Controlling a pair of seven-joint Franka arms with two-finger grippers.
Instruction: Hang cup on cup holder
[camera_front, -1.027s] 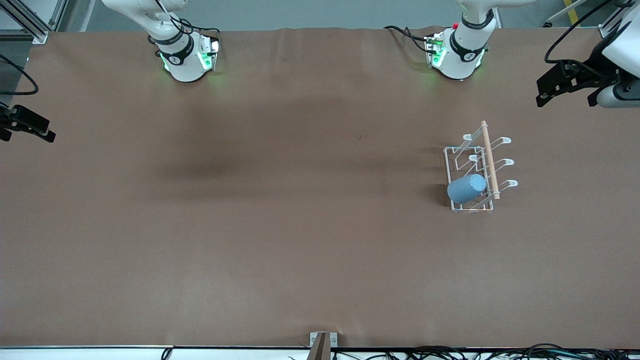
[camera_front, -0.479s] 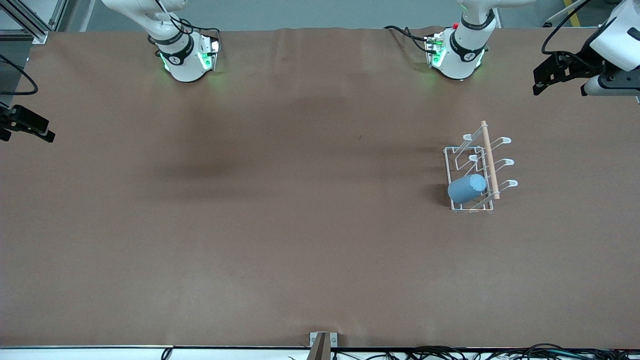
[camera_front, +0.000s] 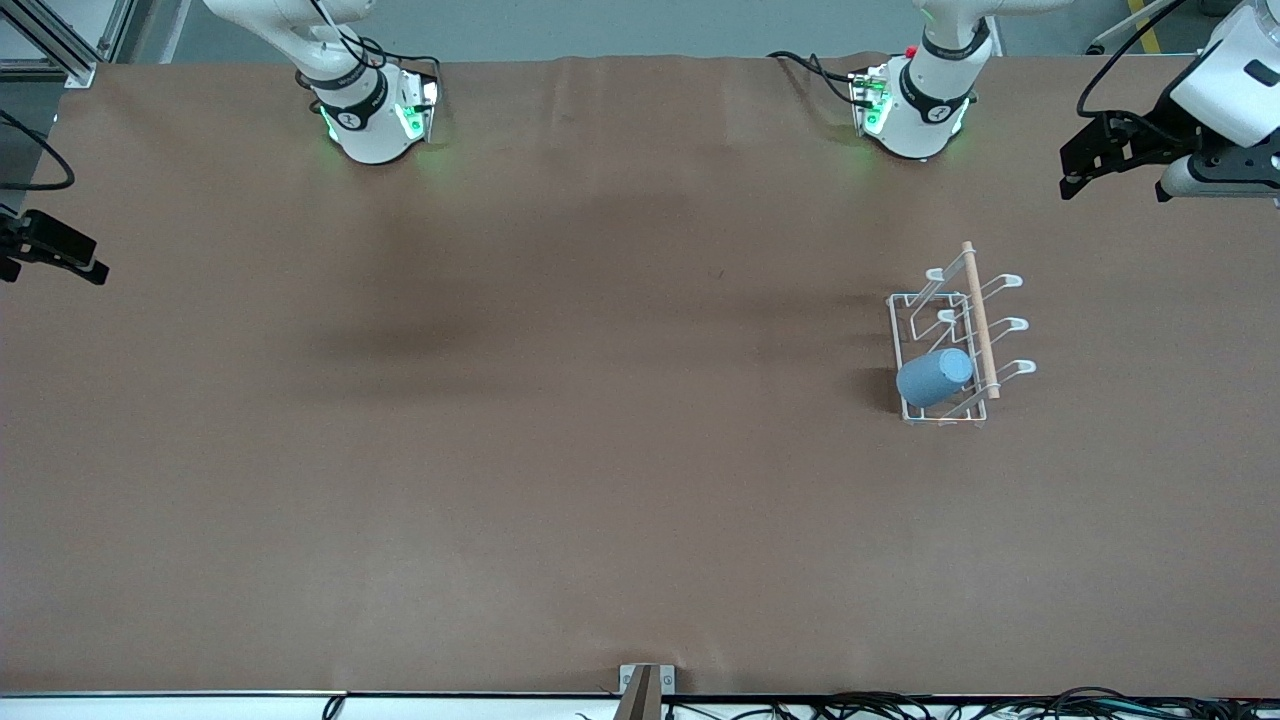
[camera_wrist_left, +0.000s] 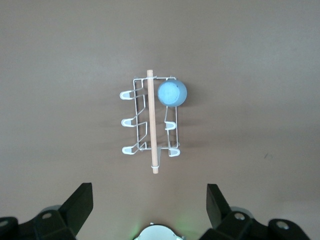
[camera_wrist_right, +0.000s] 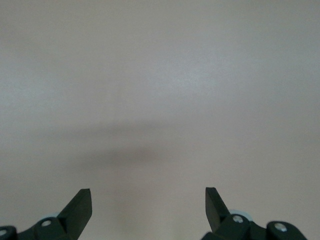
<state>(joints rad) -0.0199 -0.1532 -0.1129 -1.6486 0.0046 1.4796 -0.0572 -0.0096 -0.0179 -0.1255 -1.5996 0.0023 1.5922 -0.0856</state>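
Both my grippers are spread wide and hold nothing: left gripper (camera_front: 1085, 160) over the tabletop (camera_front: 560, 450) corner, right gripper (camera_front: 50, 250) at its edge. The cup (camera_front: 934, 376) hangs on the cup holder (camera_front: 958, 335).

The front view looks steeply down from a high position across the brown paper-covered table (camera_front: 560, 480), facing both white arm bases along its top edge and taking in almost the whole surface from well away. The left wrist view looks straight down from high above, past its own black two-finger tool (camera_wrist_left: 149, 202) at the picture's lower edge, and shares with the front view the white wire rack with a light wooden rod (camera_front: 950, 340) (camera_wrist_left: 150, 122) and the light-blue tapered plastic tumbler (camera_front: 933, 377) (camera_wrist_left: 172, 93). The right wrist view looks down past the right arm's black two-finger tool (camera_wrist_right: 149, 202) at bare table (camera_wrist_right: 160, 90) only.
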